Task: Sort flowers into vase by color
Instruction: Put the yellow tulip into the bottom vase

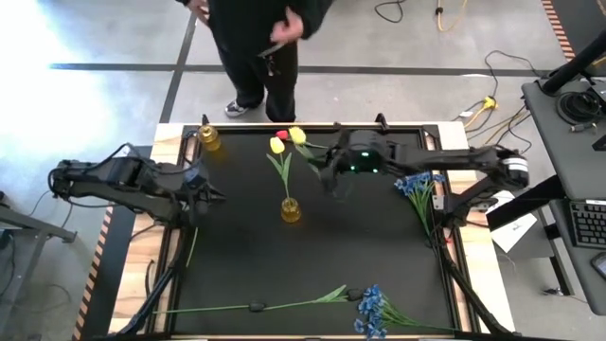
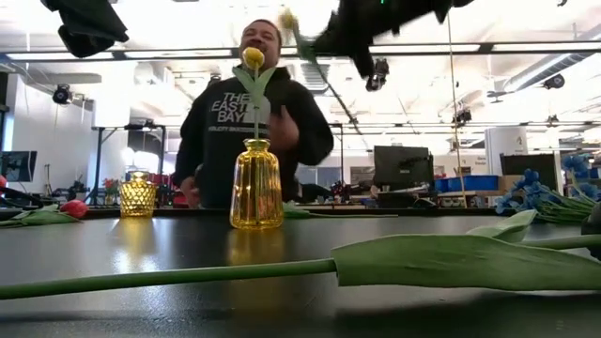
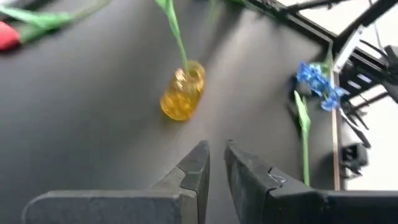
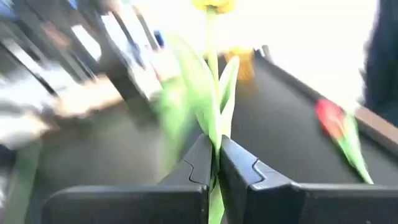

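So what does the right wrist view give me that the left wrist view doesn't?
Only the right wrist view shows the right gripper shut on a yellow tulip by its stem. Only the left wrist view shows the left gripper holding nothing, the center yellow vase with a stem in it, and a blue bunch. Both show the black table and a red tulip lying on it.

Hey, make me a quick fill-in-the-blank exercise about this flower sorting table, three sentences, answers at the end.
1. The right gripper is shut on the stem of a ____ tulip.
2. The amber vase in mid-table already holds ____ yellow tulip.
3. The left gripper holds ____.

Missing words: yellow; one; nothing
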Tool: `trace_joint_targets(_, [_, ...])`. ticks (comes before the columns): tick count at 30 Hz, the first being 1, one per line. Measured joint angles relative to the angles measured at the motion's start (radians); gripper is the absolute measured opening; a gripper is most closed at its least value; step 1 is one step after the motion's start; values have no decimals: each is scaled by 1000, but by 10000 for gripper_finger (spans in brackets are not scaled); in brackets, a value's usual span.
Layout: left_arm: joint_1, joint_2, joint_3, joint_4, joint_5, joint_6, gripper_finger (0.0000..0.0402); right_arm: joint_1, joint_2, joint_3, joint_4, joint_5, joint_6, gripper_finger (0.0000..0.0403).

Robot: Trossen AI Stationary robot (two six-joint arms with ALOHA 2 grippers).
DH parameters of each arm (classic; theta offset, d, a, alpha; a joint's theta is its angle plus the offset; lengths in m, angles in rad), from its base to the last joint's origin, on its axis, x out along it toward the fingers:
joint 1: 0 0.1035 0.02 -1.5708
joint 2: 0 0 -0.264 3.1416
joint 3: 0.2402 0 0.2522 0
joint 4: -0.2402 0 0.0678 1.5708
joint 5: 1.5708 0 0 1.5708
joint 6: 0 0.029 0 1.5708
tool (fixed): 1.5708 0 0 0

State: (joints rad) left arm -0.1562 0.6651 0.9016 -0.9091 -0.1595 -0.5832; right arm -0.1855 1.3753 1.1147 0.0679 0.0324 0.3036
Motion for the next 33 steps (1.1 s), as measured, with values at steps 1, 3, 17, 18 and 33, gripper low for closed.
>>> trace_joint_targets(1, [0, 11, -1, -2, 17, -9, 43, 15, -11, -12, 75, 14, 10, 10])
trace_joint_targets(3, [0, 30, -1, -1, 54, -22, 42, 49, -20, -34, 204, 51, 11, 10])
trace_joint_targets(17, [-59, 125, -3, -48, 201, -142, 42, 140, 161, -42, 704, 160, -80, 11])
trace_joint_targets(18, [-63, 130, -3, -68, 203, -160, 42, 139, 178, -42, 714, 160, -79, 11])
trace_joint_targets(33, [-76, 143, -102, -253, 146, -466, 53, 140, 284, -42, 674, 155, -94, 13])
